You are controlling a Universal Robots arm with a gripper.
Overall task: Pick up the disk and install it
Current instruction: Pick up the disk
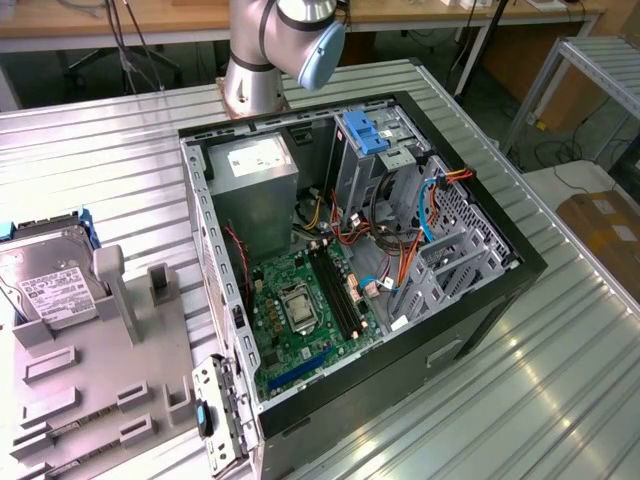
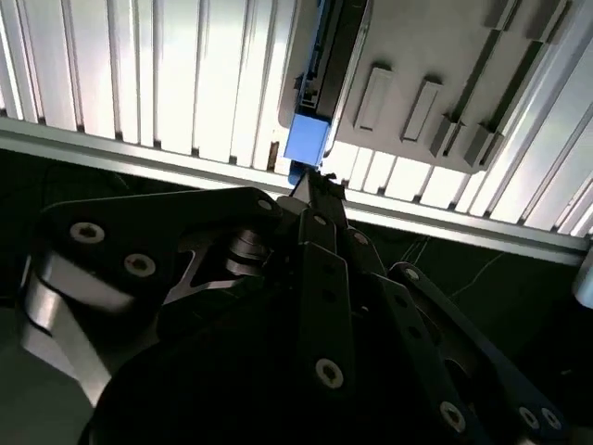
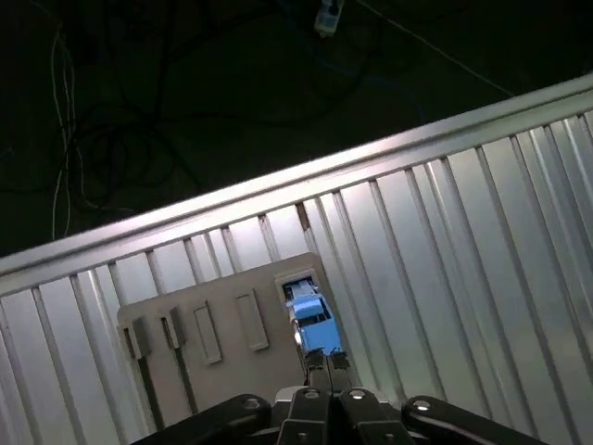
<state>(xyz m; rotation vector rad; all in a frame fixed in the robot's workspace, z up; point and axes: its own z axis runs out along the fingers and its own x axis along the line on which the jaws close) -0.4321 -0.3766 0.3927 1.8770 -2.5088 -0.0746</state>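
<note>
The disk (image 1: pixel 48 283), silver-grey with a white label and blue rails, lies on the grey fixture plate (image 1: pixel 100 390) at the exterior view's left, leaning against an upright block. In both wrist views my gripper (image 3: pixel 324 360) (image 2: pixel 313 185) hangs above the plate's edge. Its dark fingers are shut tip to tip with nothing between them. Just beyond the tips, the disk in its blue rails (image 3: pixel 311 320) (image 2: pixel 304 139) sits on the fixture plate (image 3: pixel 213 343).
An open computer case (image 1: pixel 505 268) stands mid-table, with a blue bracket (image 1: pixel 365 132) in its drive bay and a grey power supply box (image 1: pixel 255 170). The ribbed metal table (image 1: pixel 560 380) ends close to the plate; past that edge are dark floor and cables (image 3: pixel 139 111).
</note>
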